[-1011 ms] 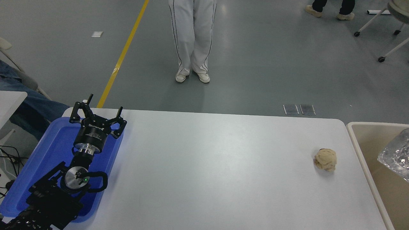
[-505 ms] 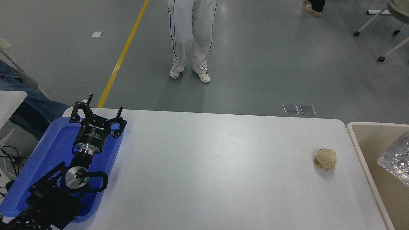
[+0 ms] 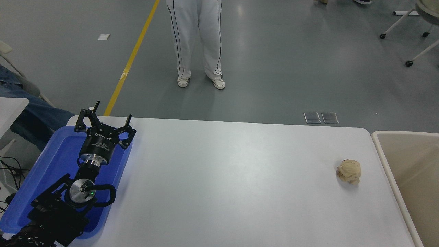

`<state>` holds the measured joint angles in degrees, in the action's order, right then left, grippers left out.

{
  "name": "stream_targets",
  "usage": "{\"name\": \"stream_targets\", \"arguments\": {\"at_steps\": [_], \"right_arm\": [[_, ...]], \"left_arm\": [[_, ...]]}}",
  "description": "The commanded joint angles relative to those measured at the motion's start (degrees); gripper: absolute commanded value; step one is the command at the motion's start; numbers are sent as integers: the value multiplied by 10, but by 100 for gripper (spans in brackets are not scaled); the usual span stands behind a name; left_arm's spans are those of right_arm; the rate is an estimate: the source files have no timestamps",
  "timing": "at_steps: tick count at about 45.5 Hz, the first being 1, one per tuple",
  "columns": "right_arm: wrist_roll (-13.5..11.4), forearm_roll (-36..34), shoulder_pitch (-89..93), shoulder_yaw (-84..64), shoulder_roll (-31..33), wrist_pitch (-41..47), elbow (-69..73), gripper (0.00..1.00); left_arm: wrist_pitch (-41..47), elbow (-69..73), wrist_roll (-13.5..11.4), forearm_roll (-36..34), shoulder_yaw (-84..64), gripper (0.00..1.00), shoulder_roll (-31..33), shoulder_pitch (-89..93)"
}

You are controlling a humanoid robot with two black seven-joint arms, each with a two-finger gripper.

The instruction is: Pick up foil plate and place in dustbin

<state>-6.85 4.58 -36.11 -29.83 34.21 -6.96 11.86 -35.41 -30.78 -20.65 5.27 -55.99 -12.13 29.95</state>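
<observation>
Foil plate gone from view; half second ago seen over dustbin (image 3: 384, 151) at 3 o'clock edge. Right arm out of view. Left gripper (image 3: 110, 111) unmoved at 8 o'clock over blue tray (image 3: 65, 144), fingers spread. Tan ball (image 3: 349, 171) unmoved just beside bin. Person's legs (image 3: 197, 41) shifted left at 12.

Left tool (image 3: 110, 115) parked, fingers spread.

No legible print on left claw (image 3: 110, 117)
</observation>
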Motion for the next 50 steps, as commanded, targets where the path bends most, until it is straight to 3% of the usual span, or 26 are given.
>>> {"name": "stream_targets", "arguments": {"at_steps": [1, 18, 31, 40, 50], "right_arm": [[0, -1, -35, 3, 38, -2, 70, 99], [0, 8, -131, -47, 120, 0, 250, 99], [0, 8, -315, -243, 137, 25, 443, 100], [0, 11, -475, -370, 126, 97, 560, 100], [0, 10, -547, -378, 120, 229, 570, 100]], "left_arm": [[1, 0, 0, 0, 0, 100, 0, 0], [1, 0, 0, 0, 0, 100, 0, 0], [1, 0, 0, 0, 0, 100, 0, 0], [1, 0, 0, 0, 0, 100, 0, 0], [1, 0, 0, 0, 0, 100, 0, 0]]}}
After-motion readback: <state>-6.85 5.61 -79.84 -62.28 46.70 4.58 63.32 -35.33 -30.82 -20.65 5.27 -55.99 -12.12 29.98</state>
